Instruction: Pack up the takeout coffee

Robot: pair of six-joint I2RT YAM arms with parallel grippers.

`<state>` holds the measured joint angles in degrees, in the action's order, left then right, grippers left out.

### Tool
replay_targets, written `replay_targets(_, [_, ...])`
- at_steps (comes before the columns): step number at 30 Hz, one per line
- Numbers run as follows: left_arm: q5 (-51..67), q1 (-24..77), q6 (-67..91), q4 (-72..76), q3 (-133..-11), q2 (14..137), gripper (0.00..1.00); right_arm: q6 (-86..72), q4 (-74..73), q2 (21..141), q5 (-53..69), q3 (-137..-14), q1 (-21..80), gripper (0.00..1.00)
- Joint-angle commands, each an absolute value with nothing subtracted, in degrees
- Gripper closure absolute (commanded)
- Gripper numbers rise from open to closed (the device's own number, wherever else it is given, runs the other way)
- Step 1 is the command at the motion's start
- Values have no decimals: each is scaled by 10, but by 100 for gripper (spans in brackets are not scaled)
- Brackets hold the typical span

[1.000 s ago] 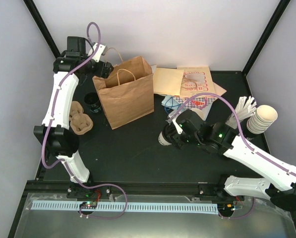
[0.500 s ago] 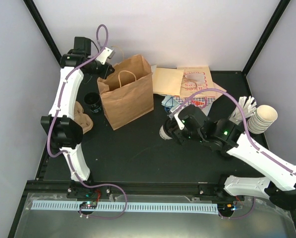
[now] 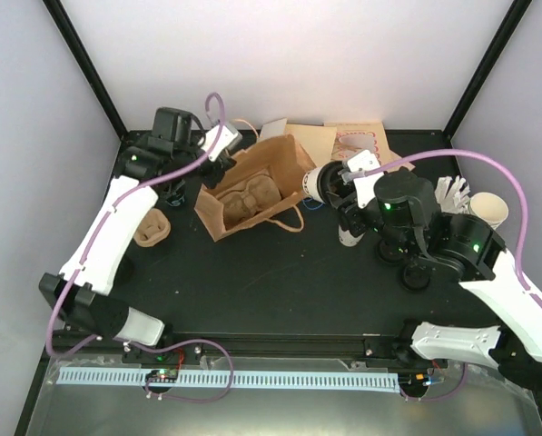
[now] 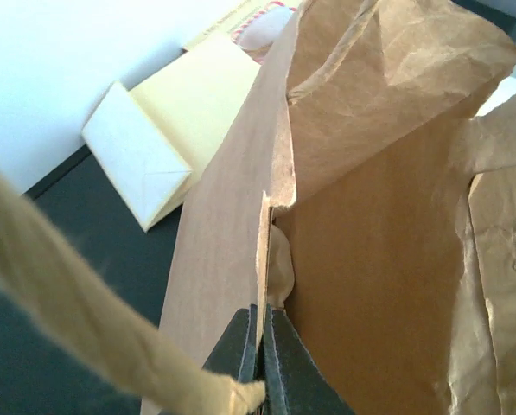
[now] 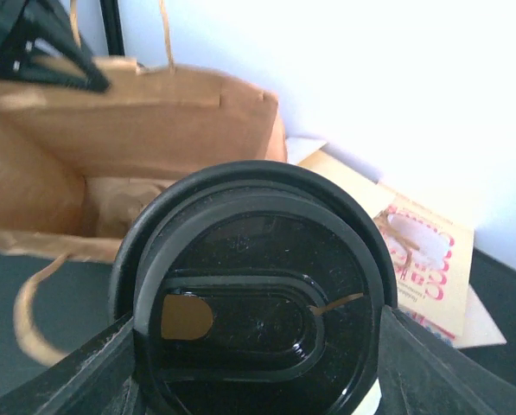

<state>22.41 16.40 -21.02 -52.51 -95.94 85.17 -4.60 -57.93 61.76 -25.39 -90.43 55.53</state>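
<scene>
Looking down from the top camera, I have the takeout coffee gripped in the right claw, held up over the black worktop and tipped well off upright. It sits just right of the paper bag, close against the right edge of the bag's open mouth, in the far middle of the scene. On my right wrist feed the cup's black lid fills the frame, turned square to the lens. The fingers press in on either side of it, so the claw is closed to about the cup's width with the cup right between the tips. Beyond the lid I see the bag's brown wall and a handle loop drooping on the left.

The left claw is pinched fully together on the bag's thin top edge, at the far left corner of the mouth. In the top view that arm reaches in from the left and the mouth stands open. Inside the bag there's a brown moulded shape; I can't tell for certain what it is. A pulp cup carrier lies on the worktop left of the bag, beside the left arm. A cream envelope and a red-printed sheet lie flat behind the bag, and a stack of cream cups stands at the right edge.
</scene>
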Motion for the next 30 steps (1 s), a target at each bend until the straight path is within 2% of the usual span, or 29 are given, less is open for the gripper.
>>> replay_targets(1, [165,216,-211,-450,-899,791,99,22,-528,604,-248,-918,554,43])
replay_targets(8, [125,287,-206,-422,-808,717,98,46,-516,613,-91,-897,555,45])
replay_targets(18, [71,332,-211,-415,-790,674,98,44,-497,634,-150,-804,600,47])
replay_targets(30, [74,376,-259,-419,-757,622,98,104,-446,625,-185,-670,735,46])
